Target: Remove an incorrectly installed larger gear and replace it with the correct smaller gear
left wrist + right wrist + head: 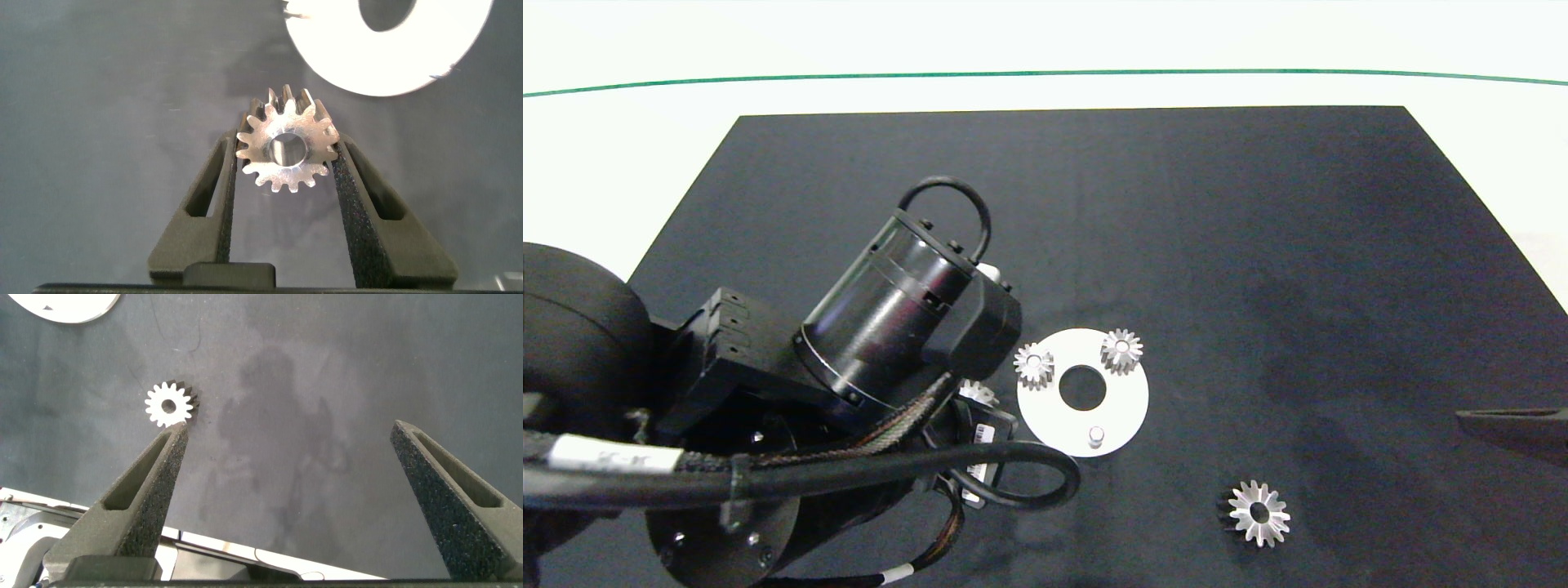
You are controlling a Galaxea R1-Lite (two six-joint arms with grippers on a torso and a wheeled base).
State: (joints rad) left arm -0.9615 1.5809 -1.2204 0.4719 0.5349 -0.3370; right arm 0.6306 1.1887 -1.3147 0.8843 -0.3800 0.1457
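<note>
My left gripper point(286, 155) is shut on the smaller gear point(286, 149), a blunt-toothed silvery gear pinched between both fingers just off the rim of the white round plate point(392, 57). From above, only an edge of this smaller gear point(977, 393) peeks out under the left arm's wrist point(890, 318). The plate point(1127, 400) carries two matching small gears point(1034, 365) point(1121, 351) and one bare peg point(1096, 435). The larger gear point(1258, 513), with starburst teeth, lies flat on the mat in front of and right of the plate. My right gripper point(290, 433) is open above the mat, near the larger gear point(170, 404).
A black mat point(1258, 245) covers the white table. The plate has a round centre hole point(1083, 388). The left arm's cables point(1013, 474) loop close to the plate's front edge. The right gripper's finger point(1503, 426) shows at the right edge of the head view.
</note>
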